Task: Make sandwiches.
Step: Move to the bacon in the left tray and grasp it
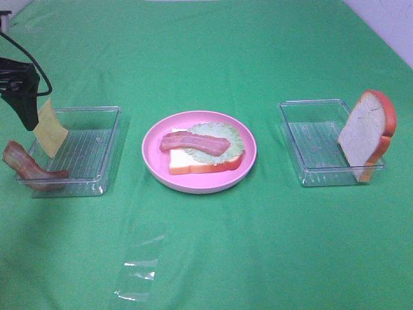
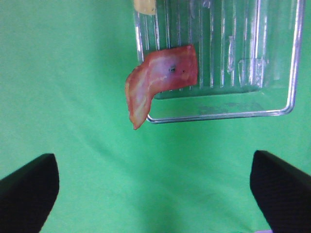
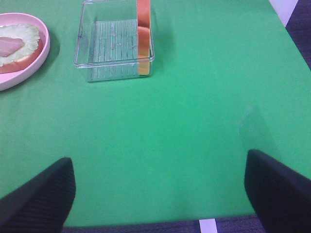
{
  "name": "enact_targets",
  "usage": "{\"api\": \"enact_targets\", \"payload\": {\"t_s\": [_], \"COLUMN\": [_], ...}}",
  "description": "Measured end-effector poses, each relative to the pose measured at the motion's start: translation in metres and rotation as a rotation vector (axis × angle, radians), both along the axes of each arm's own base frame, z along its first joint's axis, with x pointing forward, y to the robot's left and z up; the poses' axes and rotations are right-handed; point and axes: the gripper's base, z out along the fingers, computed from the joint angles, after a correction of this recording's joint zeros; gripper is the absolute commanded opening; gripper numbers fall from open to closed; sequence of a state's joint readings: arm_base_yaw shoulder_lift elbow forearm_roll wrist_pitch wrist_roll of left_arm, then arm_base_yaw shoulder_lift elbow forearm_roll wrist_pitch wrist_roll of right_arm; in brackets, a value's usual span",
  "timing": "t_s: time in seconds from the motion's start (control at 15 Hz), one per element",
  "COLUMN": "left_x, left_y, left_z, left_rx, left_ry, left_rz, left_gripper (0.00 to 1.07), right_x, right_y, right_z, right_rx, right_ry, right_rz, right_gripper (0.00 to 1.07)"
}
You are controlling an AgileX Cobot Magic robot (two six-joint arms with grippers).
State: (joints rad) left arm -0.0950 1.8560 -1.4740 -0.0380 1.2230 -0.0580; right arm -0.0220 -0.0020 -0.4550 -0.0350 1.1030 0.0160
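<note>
The sandwiches show as one partial stack on the pink plate (image 1: 155,169): a bread slice (image 1: 187,163), pale green lettuce (image 1: 222,152) and a bacon strip (image 1: 193,142) on top. A second bacon strip (image 2: 155,80) hangs over the near-left corner of the left clear tray (image 1: 106,139), and a yellow cheese square (image 1: 50,128) leans inside it. Another bread slice (image 1: 366,132) stands on edge in the right tray (image 1: 303,126). My left gripper (image 2: 155,196) hovers open above the cloth beside the left tray, holding nothing. My right gripper (image 3: 158,194) is open and empty, well short of the right tray (image 3: 114,43).
A green cloth (image 1: 213,64) covers the whole table. A clear plastic sheet (image 1: 139,271) lies flat at the front, left of centre. The table's right edge (image 3: 291,19) shows in the right wrist view.
</note>
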Motion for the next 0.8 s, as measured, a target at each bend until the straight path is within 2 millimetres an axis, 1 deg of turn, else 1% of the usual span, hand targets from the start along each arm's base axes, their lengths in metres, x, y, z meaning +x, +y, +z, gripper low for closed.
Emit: {"api": "enact_targets", "payload": {"t_s": [0.13,0.33,0.53,0.6,0.67,0.73,0.8], "left_x": [0.006,0.011,0.021,0.021,0.023,0.024,0.025], "left_y": [0.0,-0.001,-0.001,-0.001,-0.002,-0.002,-0.002], "left_z": [-0.021,-0.042,-0.062,-0.062,-0.069,-0.074,-0.075], "left_rx": [0.008,0.013,0.014,0.014,0.016,0.017,0.016], "left_ry": [0.055,0.108,0.091,0.091,0.099,0.105,0.099], "left_rz": [-0.001,-0.001,0.01,0.01,0.012,0.013,0.013], "left_gripper": [1.0,0.99,0.96,0.96,0.95,0.92,0.86], "right_x": [0.0,0.0,0.0,0.0,0.0,0.0,0.0], "right_y": [0.0,0.0,0.0,0.0,0.0,0.0,0.0], "right_z": [0.0,0.0,0.0,0.0,0.0,0.0,0.0], "right_rx": [0.0,0.0,0.0,0.0,0.0,0.0,0.0], "right_ry": [0.0,0.0,0.0,0.0,0.0,0.0,0.0], "right_rz": [0.0,0.0,0.0,0.0,0.0,0.0,0.0], "right_gripper": [0.89,0.89,0.89,0.89,0.89,0.89,0.89]}}
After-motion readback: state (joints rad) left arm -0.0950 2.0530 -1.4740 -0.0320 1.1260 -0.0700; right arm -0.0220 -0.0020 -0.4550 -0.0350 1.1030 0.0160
